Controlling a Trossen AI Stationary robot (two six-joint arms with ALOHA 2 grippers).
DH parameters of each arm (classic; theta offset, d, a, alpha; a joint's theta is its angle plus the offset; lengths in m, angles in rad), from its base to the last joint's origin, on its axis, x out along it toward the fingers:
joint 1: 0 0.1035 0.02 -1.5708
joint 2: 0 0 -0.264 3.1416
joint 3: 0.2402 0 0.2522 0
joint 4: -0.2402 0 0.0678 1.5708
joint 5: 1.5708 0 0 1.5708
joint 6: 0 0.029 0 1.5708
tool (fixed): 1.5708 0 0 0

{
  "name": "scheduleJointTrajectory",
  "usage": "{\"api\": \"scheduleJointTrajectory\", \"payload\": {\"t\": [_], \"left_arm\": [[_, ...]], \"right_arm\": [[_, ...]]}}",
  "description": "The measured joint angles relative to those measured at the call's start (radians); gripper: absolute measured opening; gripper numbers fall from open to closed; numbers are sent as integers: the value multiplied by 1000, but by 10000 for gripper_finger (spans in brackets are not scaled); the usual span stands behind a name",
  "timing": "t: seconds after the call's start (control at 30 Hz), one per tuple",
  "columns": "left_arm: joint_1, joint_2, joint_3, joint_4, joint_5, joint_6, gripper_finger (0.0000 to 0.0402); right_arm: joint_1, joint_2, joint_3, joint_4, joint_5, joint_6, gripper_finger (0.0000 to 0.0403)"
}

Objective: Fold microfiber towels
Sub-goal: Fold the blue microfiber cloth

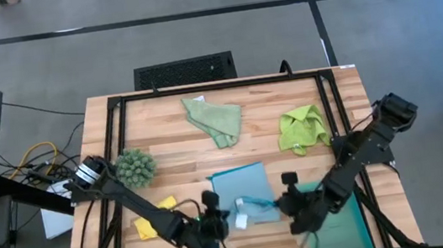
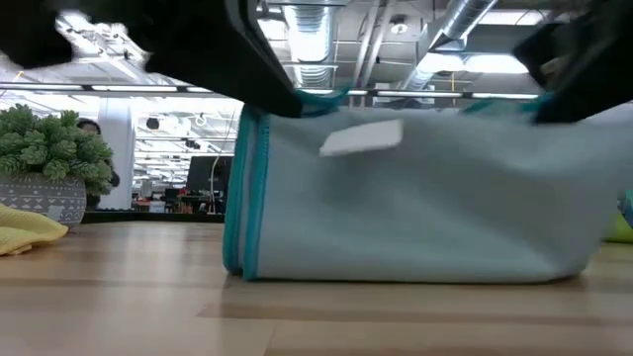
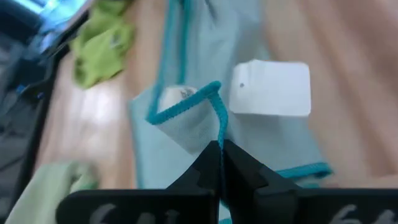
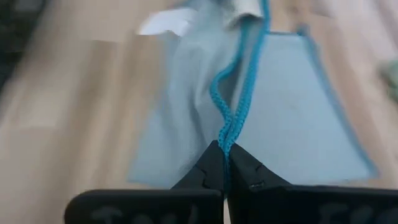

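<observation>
A: What's on the counter (image 1: 174,151), from the left?

B: A yellow towel (image 1: 150,221) near the front, beside a fuzzy clump (image 1: 135,167). At front centre the left pincer (image 1: 222,223) is clamped shut on the blue towel's (image 1: 242,185) edge.

A: And the right?

B: The right pincer (image 1: 289,206) is pinched tight on the same towel's other side, lifting it. Farther back lie a sage towel (image 1: 215,119) and a lime towel (image 1: 302,128). A teal tray (image 1: 348,225) sits at the front right.
</observation>
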Motion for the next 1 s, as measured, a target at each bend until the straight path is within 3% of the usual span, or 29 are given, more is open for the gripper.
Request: {"api": "scheduleJointTrajectory", "payload": {"t": [0.17, 0.3, 0.5, 0.77, 1.0], "left_arm": [[40, -105, -162, 115, -52, -72, 0], [62, -177, -290, 225, -25, -131, 0], [120, -187, -422, 424, 34, -142, 0], [183, -188, -492, 558, 19, -156, 0], [180, -189, -506, 631, 73, -147, 0]], "right_arm": [[-108, 0, 0, -38, -3, -4, 23], [-201, 0, 0, -91, -7, -45, 23], [-317, 0, 0, -110, -45, -120, 20], [-419, 0, 0, -125, -90, -137, 25], [-426, -1, -2, -128, -121, -162, 21]]}}
